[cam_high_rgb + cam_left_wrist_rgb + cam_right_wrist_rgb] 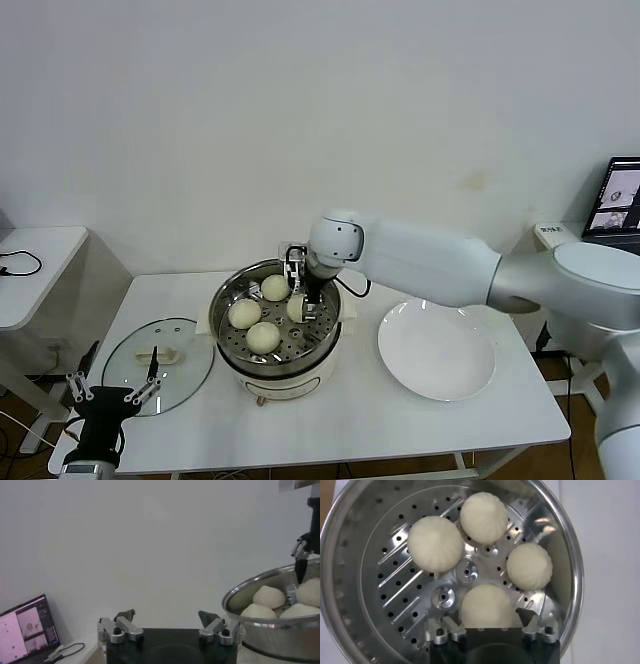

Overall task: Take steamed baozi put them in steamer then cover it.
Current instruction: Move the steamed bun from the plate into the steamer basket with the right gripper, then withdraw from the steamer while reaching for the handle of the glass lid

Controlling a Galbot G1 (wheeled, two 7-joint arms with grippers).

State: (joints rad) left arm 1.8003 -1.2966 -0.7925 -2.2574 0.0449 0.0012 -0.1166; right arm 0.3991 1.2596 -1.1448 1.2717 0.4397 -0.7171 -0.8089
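The steamer [278, 372] stands mid-table and holds four cream-white baozi: three apart [275, 287] [244, 313] [263, 337] and one [295, 308] under my right gripper [303, 292]. In the right wrist view the right gripper [489, 625] is open, its fingers either side of the nearest baozi [487, 605], with the other three [435, 543] [484, 517] [529, 565] on the perforated tray [395, 585]. The glass cover [158, 362] lies flat on the table left of the steamer. My left gripper [110, 395] is open and empty, low at the front left [167, 622].
An empty white plate [436, 350] lies right of the steamer. A small side table [35, 265] stands at far left and a laptop screen [620, 197] at far right. The left wrist view shows the steamer rim [270, 625] and another screen [27, 627].
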